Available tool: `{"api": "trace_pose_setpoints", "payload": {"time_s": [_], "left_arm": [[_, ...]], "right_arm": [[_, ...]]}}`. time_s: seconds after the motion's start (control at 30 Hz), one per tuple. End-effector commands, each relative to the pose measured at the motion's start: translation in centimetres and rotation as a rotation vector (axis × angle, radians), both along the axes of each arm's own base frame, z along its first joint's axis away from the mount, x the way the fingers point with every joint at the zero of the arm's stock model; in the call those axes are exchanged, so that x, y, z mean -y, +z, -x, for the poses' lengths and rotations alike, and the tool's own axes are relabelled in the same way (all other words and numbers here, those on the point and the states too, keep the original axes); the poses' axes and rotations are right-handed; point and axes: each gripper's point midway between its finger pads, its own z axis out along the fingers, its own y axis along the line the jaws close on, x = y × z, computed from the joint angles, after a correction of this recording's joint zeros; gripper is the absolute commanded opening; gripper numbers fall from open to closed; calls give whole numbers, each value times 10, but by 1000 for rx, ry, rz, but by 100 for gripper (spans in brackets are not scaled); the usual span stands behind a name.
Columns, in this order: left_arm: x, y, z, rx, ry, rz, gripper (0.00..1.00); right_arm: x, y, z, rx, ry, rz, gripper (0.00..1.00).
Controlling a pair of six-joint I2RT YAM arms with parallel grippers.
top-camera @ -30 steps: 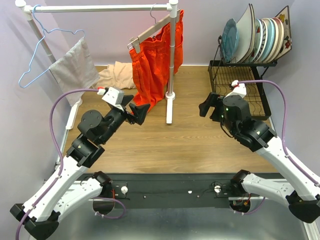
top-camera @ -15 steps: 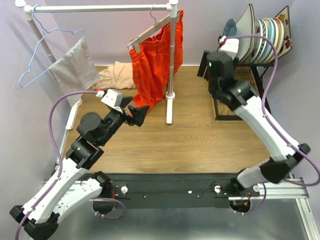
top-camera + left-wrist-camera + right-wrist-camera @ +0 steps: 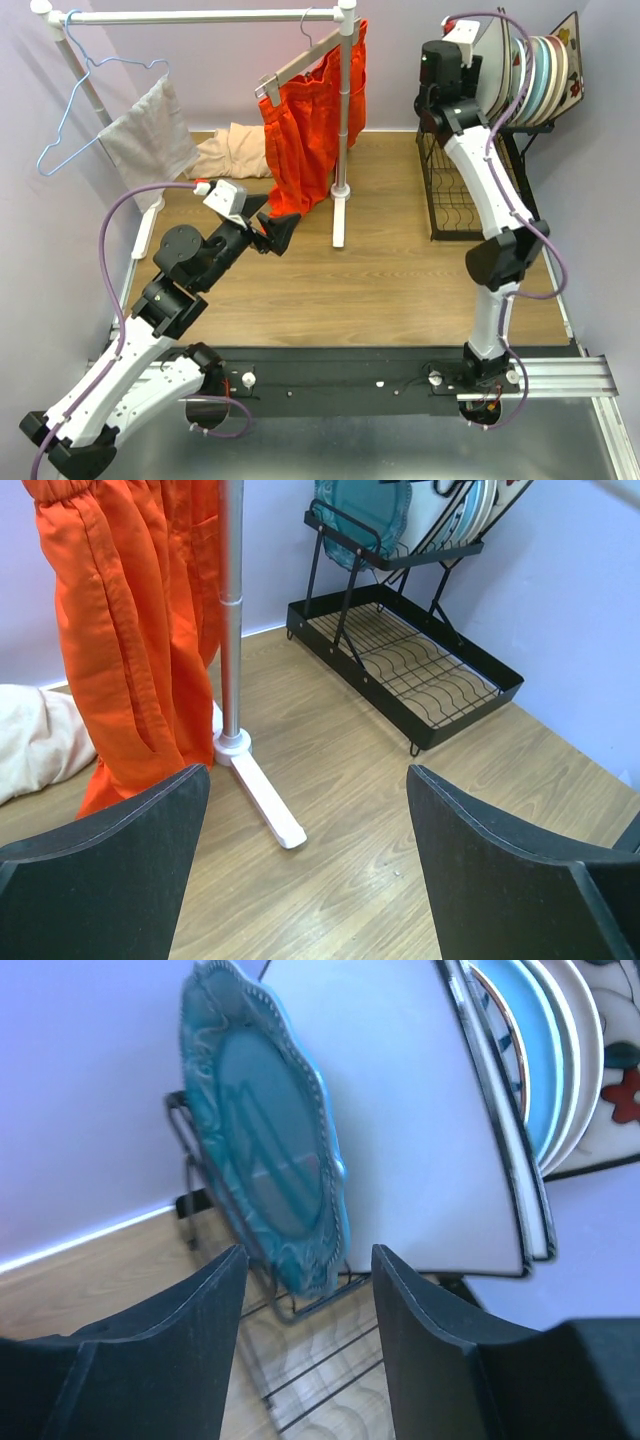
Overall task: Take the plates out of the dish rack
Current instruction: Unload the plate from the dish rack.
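Observation:
The black dish rack stands at the back right, with the plates upright in its upper shelf. In the right wrist view the round teal plate is at the front, then a square white plate, a light-blue one and the flowered one. My right gripper is open, its fingers on either side of the teal plate's lower edge and not touching it; in the top view it hides the teal plate. My left gripper is open and empty over the floor, far from the rack.
A white clothes rail stands at the back left with an orange garment, a grey cloth and a blue hanger. A beige cloth lies at the back. Purple walls close in the left, back and right.
My right arm has risen from in front of the rack's lower tier up to the upper shelf, reaching the teal plate. The left arm has barely moved.

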Motion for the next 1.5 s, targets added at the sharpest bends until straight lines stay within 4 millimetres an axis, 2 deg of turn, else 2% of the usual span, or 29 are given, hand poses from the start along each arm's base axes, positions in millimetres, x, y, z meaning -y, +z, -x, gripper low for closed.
{"api": "trace_pose_setpoints", "payload": {"time_s": [0.0, 0.27, 0.37, 0.67, 0.87, 1.1, 1.47], "left_arm": [[6, -6, 0, -1, -28, -12, 89], [6, -10, -3, -13, -22, -19, 88], [3, -11, -5, -14, -5, -17, 88], [-4, -12, -9, -19, 33, -23, 88], [-1, -17, -14, -35, 27, -36, 88], [-2, -17, -14, -37, 32, -36, 88], [-3, -19, -15, -40, 36, -36, 87]], "right_arm": [[16, 13, -14, 25, -98, 126, 61], [39, -1, -31, 19, -98, 126, 57], [39, -7, -41, 26, -55, 107, 54], [48, -14, -55, 19, -93, 137, 48], [44, -23, -64, 17, -46, 128, 45], [46, -31, -68, 5, -60, 139, 40], [51, -36, -75, 4, -52, 143, 38]]}}
